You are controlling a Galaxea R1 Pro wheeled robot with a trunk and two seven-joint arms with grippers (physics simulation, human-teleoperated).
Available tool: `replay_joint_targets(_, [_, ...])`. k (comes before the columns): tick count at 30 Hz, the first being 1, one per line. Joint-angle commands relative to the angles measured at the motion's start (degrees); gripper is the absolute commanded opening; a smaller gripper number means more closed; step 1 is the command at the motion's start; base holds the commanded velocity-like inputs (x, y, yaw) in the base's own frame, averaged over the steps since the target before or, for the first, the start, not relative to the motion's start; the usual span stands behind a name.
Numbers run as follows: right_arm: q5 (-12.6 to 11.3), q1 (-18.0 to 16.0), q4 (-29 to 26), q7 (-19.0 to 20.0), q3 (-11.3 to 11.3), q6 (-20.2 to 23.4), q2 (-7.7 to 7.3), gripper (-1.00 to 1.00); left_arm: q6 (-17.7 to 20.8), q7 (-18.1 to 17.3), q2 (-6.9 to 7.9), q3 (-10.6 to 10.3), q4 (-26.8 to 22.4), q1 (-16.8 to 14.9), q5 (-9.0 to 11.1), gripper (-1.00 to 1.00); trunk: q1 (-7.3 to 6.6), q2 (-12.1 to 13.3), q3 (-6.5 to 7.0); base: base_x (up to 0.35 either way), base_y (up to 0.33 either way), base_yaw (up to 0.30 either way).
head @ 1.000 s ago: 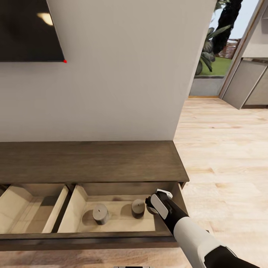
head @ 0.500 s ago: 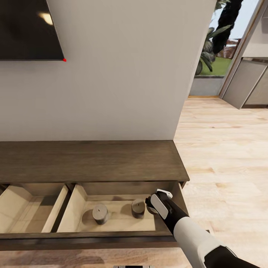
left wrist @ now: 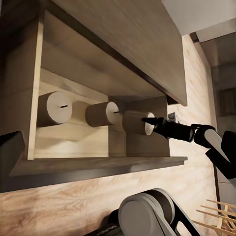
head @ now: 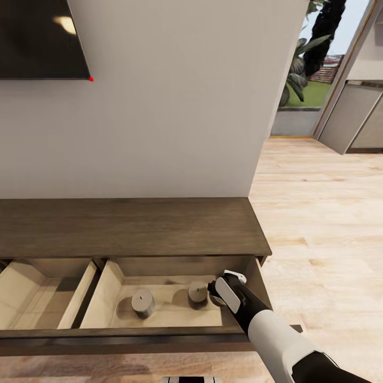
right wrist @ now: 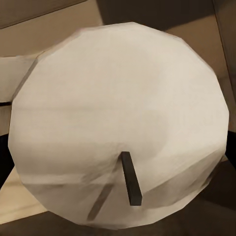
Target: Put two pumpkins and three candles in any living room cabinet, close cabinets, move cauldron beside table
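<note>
3 candles (left wrist: 101, 114) in 1 open cabinet (head: 127, 226) drawer

home living room: wall tv (head: 40, 40), low wood cabinet (head: 127, 226).

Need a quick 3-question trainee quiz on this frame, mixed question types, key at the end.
1. Count: going by the left wrist view, how many candles stand in the open drawer?
2. True or false: the drawer holding the candles is pushed fully shut.
3. Multiple choice: which arm reaches into that drawer at its end nearest the open floor? A) the left arm B) the right arm C) both arms

Key: 1) three; 2) false, it is pulled out, with its pale inside showing; 3) B
</note>
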Motion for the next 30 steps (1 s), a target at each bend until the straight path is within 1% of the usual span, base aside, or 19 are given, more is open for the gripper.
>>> replay_joint_targets(1, [-0.13,0.00,0.00,-0.02,0.00,-0.09,0.00,-1.00,0.00,0.00,0.00,0.00,0.01,0.00,-0.01,1.00,0.00,0.00,0.00,0.000,0.000,0.000])
replay_joint_targets(5, [-0.14,0.00,0.07,-0.02,0.00,-0.06,0.00,-1.00,0.00,0.00,0.00,-0.01,-0.01,0.00,0.02,1.00,0.22,-0.40,-0.18,0.000,0.000,0.000])
replay_joint_targets(6, [-0.14,0.00,0.08,-0.02,-0.01,-0.04,0.00,1.00,0.00,0.00,0.00,0.01,-0.02,0.00,0.02,1.00,0.22,-0.40,-0.18,0.000,0.000,0.000])
replay_joint_targets(30, [0.13,0.00,0.09,0.01,0.19,-0.33,0.00,1.00,0.00,0.00,0.00,0.00,-0.02,0.00,0.06,1.00,0.22,-0.40,-0.18,0.000,0.000,0.000])
